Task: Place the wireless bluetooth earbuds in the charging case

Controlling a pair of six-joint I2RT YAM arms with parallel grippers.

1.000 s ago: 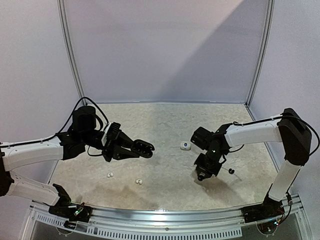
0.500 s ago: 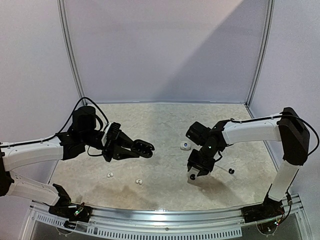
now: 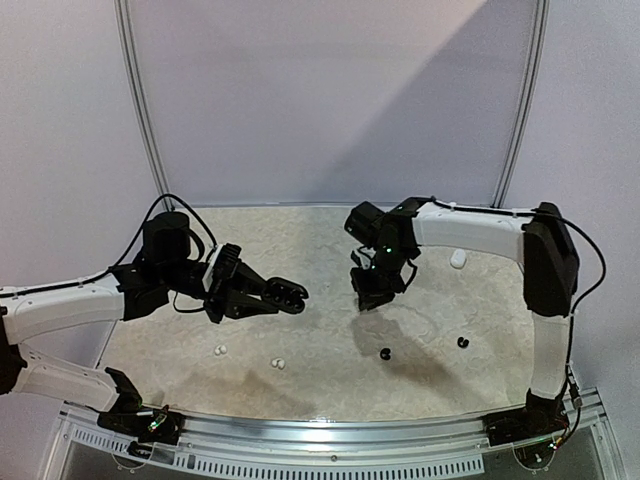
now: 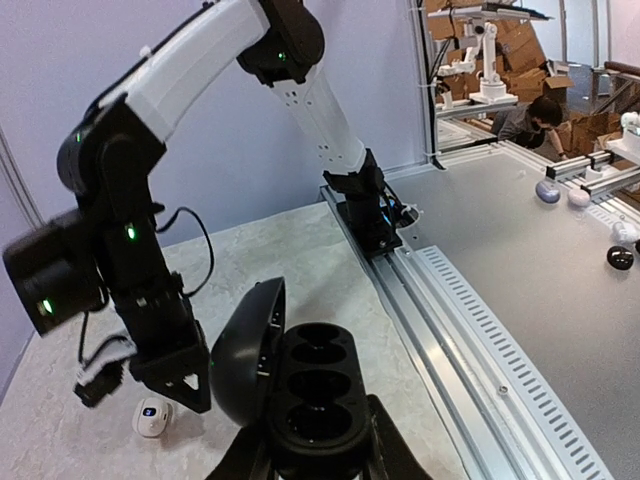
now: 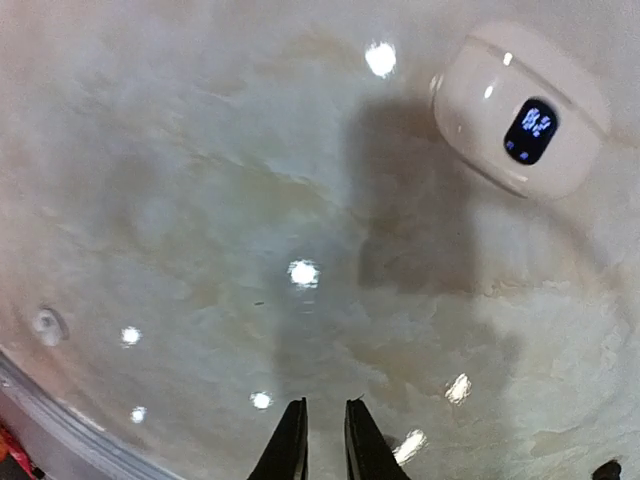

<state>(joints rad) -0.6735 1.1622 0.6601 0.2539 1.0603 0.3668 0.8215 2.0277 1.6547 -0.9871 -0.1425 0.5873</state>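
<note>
My left gripper (image 3: 287,295) is shut on an open black charging case (image 4: 320,385) and holds it above the table's left half. Its lid (image 4: 245,350) is swung back and its round wells look empty. My right gripper (image 3: 369,297) hovers over mid-table, its fingers nearly together and empty (image 5: 325,445). Two black earbuds (image 3: 385,353) (image 3: 462,342) lie on the table in front of it. Two white earbuds (image 3: 220,350) (image 3: 278,362) lie at front left, below the held case. The other earbuds are not in view.
A white case with a lit display (image 5: 520,125) lies just beyond my right gripper and also shows in the left wrist view (image 4: 150,418). Another white case (image 3: 458,258) lies at back right. The metal rail (image 3: 320,440) runs along the near edge.
My right arm has swung from the front right up and left to mid-table. A black earbud now lies on the table where the gripper was. The left arm has not moved.
</note>
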